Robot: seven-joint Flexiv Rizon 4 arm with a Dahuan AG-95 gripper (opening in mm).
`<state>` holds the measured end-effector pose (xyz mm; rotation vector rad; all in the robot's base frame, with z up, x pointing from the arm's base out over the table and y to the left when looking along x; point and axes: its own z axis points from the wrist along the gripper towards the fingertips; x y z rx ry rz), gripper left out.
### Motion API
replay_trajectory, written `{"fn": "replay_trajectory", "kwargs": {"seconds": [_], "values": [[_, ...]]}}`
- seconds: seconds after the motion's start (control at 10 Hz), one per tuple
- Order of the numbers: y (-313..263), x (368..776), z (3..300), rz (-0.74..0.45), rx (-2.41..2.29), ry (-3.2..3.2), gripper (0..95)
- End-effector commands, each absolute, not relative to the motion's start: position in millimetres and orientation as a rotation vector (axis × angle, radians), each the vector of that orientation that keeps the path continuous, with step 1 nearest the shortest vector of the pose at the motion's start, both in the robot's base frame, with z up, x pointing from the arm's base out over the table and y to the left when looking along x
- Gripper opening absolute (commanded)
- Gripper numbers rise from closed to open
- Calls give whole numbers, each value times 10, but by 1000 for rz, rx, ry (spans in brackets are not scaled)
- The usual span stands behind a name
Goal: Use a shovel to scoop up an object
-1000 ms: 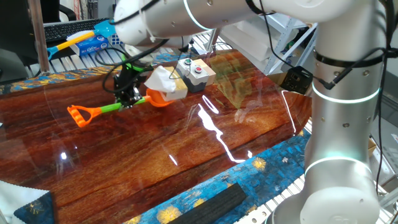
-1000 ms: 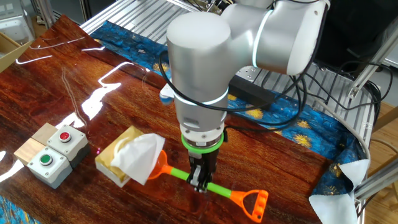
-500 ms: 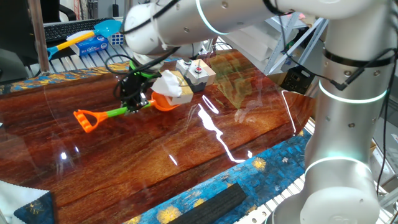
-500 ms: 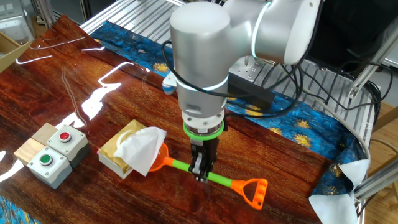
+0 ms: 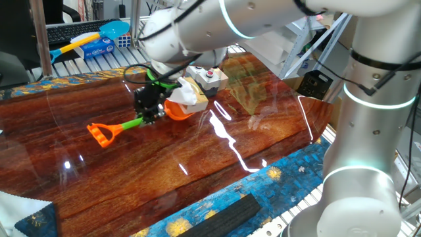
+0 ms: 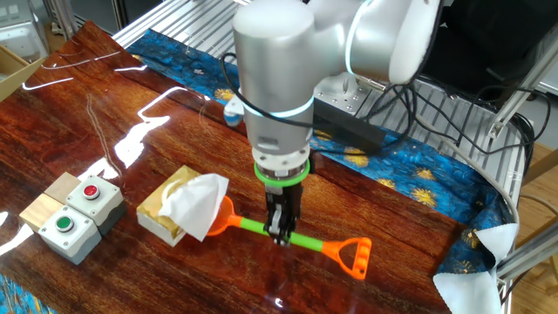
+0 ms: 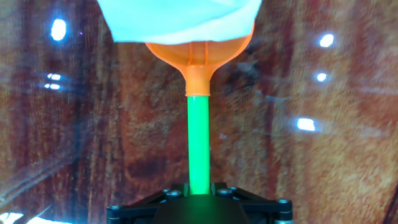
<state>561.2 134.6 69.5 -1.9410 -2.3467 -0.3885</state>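
Note:
The shovel point(image 6: 301, 242) has an orange blade, a lime-green shaft and an orange D-shaped handle. My gripper point(image 6: 281, 234) is shut on its green shaft and holds it low over the table. It also shows in one fixed view point(image 5: 125, 125), with my gripper point(image 5: 150, 113) on the shaft. The blade point(image 7: 199, 53) is against the tan box with white tissue point(image 6: 185, 206), under its near edge. The tissue point(image 7: 180, 18) overhangs the blade in the hand view. The box's far part is hidden by the arm in one fixed view point(image 5: 186, 92).
A grey box with red and green buttons point(image 6: 77, 214) stands left of the tan box, next to a small wooden block point(image 6: 54, 196). A blue scoop with a yellow handle point(image 5: 85, 38) lies off the table's far side. A black strip point(image 5: 223, 214) lies on the blue cloth.
My gripper has pushed the shovel toward the tan box; the blade has slid further under the tissue and box edge, and the box has shifted slightly along with the shovel.

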Motion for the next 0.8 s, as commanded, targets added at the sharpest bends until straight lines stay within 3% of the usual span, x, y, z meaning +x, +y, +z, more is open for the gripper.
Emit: {"fn": "replay_trajectory", "kwargs": {"seconds": [0.1,0.8], "values": [[1354,5635,683,-433,-1984,-2282,0],[1311,5579,703,-707,-1972,-1983,0]]}}
